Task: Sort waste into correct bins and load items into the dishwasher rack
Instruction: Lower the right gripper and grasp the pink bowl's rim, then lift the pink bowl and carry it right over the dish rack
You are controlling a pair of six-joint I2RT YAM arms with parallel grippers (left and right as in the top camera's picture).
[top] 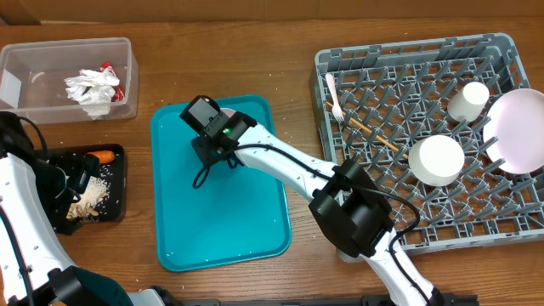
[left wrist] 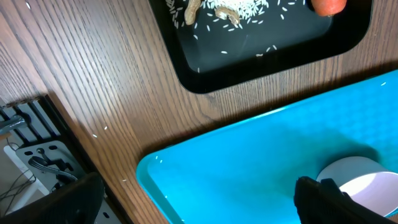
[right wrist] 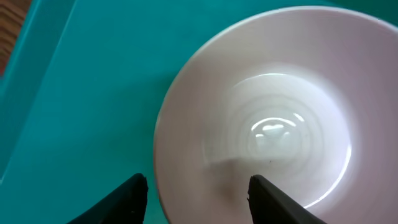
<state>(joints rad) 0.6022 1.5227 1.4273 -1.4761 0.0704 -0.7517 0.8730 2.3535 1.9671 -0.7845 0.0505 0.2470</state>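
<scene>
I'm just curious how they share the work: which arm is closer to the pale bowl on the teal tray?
Right. The right arm's fingers hang over the rim of the bowl; the left arm's fingers are off the teal tray, above the black tray.

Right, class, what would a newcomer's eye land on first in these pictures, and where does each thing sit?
The bright teal tray mid-table, where the right gripper stands open astride the rim of a pale bowl at its far end. Next, the big grey dishwasher rack on the right, holding white dishes.
</scene>
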